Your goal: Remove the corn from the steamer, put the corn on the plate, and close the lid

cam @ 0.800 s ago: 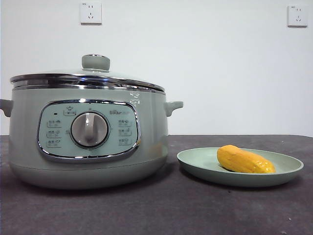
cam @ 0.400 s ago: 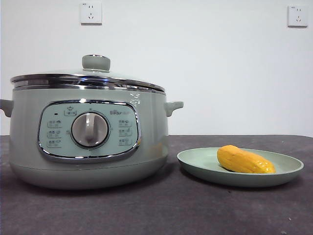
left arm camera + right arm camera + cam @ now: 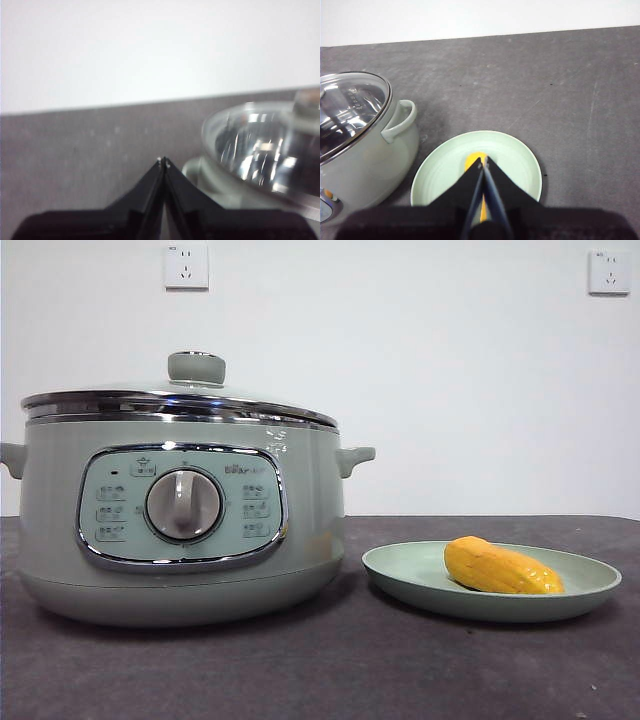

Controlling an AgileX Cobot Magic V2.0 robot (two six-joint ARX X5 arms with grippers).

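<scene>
The sage-green steamer stands at the left of the table with the glass lid seated on it, green knob up. The yellow-orange corn lies on the pale green plate to its right. My right gripper is shut and empty, high above the plate; the corn shows just behind its tips. My left gripper is shut and empty, held above the table beside the steamer's handle and lid. Neither arm shows in the front view.
The dark grey table stretches before a white wall with two sockets. The steamer's side handle points toward the plate.
</scene>
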